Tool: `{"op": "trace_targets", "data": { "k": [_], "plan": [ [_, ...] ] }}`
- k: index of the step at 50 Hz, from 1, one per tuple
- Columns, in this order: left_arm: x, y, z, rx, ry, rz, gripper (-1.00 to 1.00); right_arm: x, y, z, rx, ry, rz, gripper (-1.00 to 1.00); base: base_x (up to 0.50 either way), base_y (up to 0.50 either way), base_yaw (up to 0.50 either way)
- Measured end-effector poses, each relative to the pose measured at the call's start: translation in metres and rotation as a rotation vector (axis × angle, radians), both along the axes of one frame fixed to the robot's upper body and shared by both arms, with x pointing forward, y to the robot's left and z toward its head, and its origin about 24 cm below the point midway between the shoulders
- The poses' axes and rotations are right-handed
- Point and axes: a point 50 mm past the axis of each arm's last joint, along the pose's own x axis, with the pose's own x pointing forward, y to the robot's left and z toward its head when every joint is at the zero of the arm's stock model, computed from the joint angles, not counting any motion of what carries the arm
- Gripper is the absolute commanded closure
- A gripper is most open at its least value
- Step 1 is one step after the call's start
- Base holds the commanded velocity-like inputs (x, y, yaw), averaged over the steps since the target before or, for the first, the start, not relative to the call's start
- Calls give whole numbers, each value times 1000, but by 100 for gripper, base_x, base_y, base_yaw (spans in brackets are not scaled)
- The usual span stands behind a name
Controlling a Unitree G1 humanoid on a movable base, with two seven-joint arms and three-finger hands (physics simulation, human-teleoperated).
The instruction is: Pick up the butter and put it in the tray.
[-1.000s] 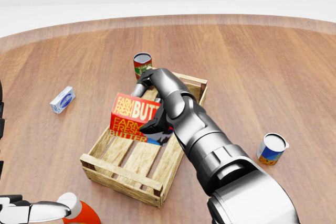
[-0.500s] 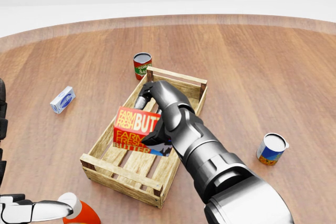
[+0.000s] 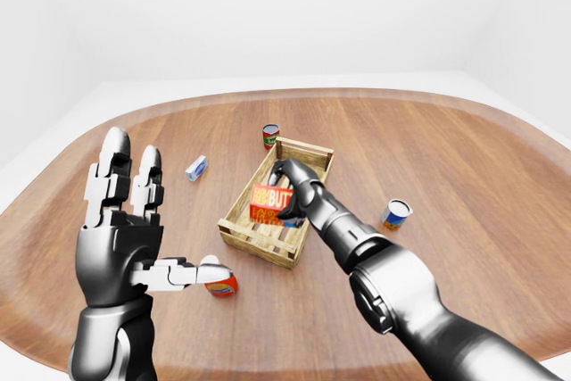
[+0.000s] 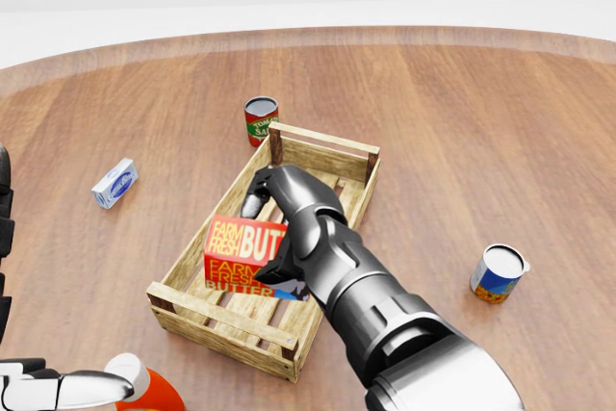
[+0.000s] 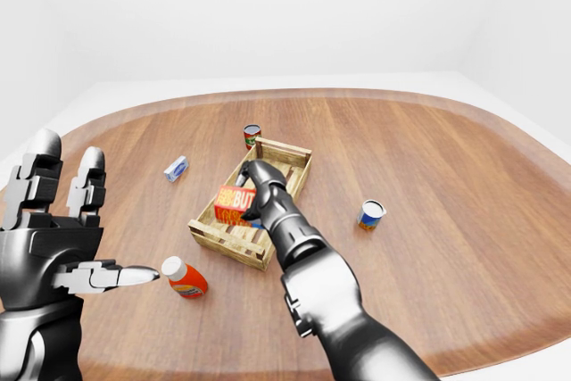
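The butter [image 4: 239, 255] is a red and orange box marked FARM FRESH BUTTER. My right hand [image 4: 274, 228] is shut on it and holds it inside the wooden slatted tray [image 4: 327, 156], low over the slats near the tray's lower end in the head view. Whether the box touches the slats is hidden by my hand. My left hand [image 3: 120, 220] is raised at the left of the left-eye view, fingers spread open and empty, well apart from the tray.
A red tomato can [image 4: 260, 119] stands just above the tray. A small blue and white carton [image 4: 115, 183] lies at the left. A blue and orange can [image 4: 499, 272] stands at the right. An orange bottle with a white cap [image 5: 183, 277] lies near my left hand.
My right hand has carried the butter downward in the head view, deeper into the tray and toward its lower end. The left hand and the other things have not moved.
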Motion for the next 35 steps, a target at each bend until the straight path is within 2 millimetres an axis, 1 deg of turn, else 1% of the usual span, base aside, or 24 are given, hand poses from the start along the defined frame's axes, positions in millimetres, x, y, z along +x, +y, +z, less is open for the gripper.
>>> {"op": "trace_targets", "data": {
  "k": [15, 35],
  "plan": [
    [-1, 0, 1, 0, -7, -1, -100, -2, 2, -3, -20, -4, 6, 100, 0, 0, 0],
    [-1, -1, 0, 2, -3, -6, -100, 2, 2, 5, -23, -31, 0, 100, 0, 0, 0]
  ]
}}
